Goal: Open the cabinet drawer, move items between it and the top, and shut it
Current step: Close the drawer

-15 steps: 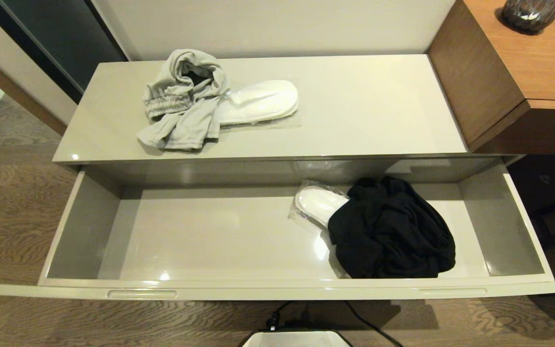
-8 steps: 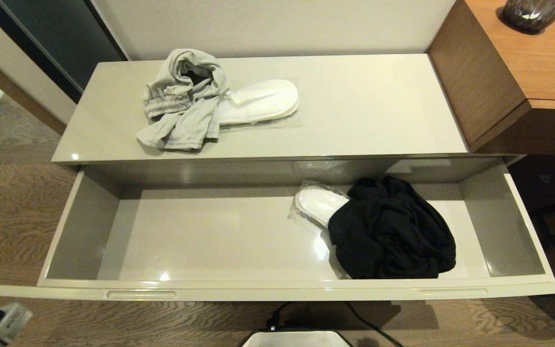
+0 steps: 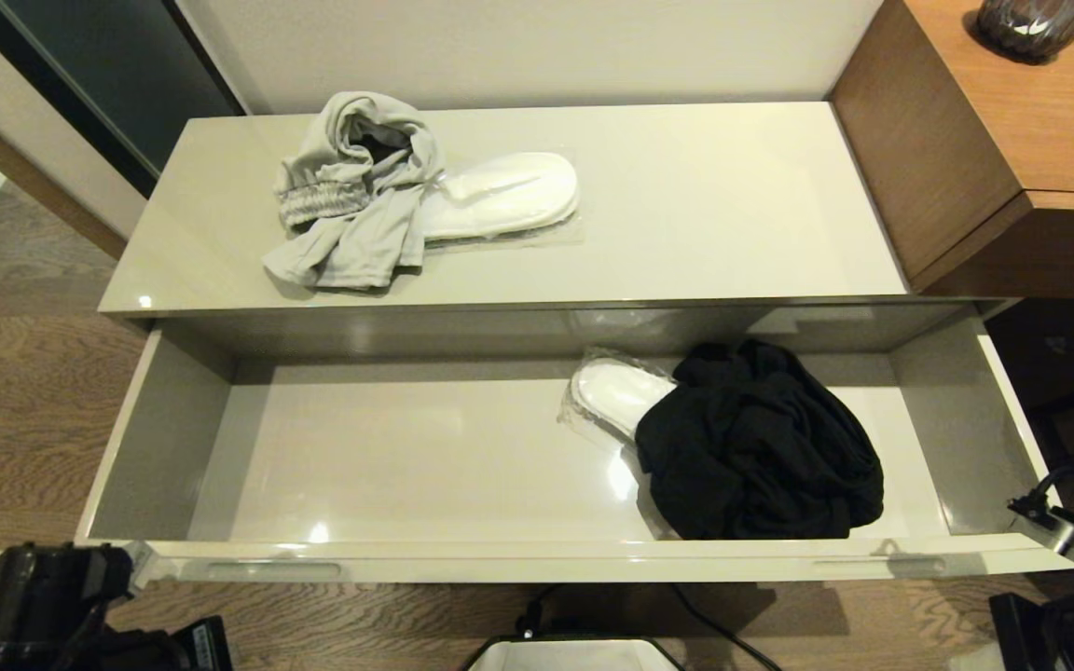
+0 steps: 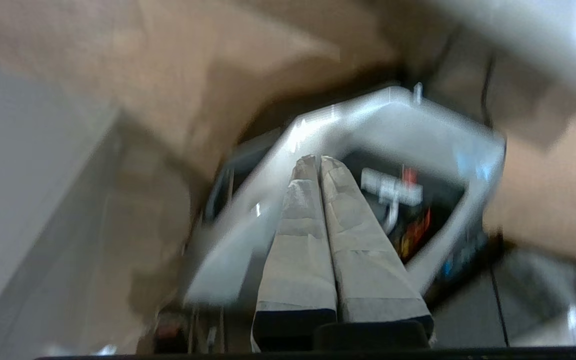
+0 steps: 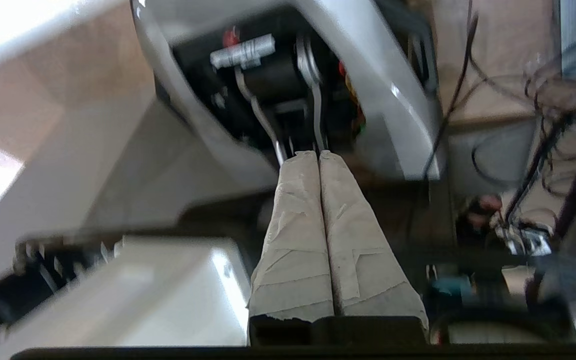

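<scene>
**Camera placement**

The head view looks steeply down and forward over the open cabinet drawer (image 3: 537, 466) and the top (image 3: 686, 205). Both wrist views look close along their shut jaws, sharing the robot's grey base (image 4: 418, 130) (image 5: 393, 100) and floor.

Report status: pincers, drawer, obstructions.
Left pincer and right pincer shut, empty. Drawer open, black garment inside. Nothing blocking.

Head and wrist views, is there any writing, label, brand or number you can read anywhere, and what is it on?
None can be read.
White sticker on the left arm, low in the head view: marks too small to read.
Slippers on the top and slippers in the drawer: no print visible on the wrap.
Wrist views: too blurred to show any text.
</scene>
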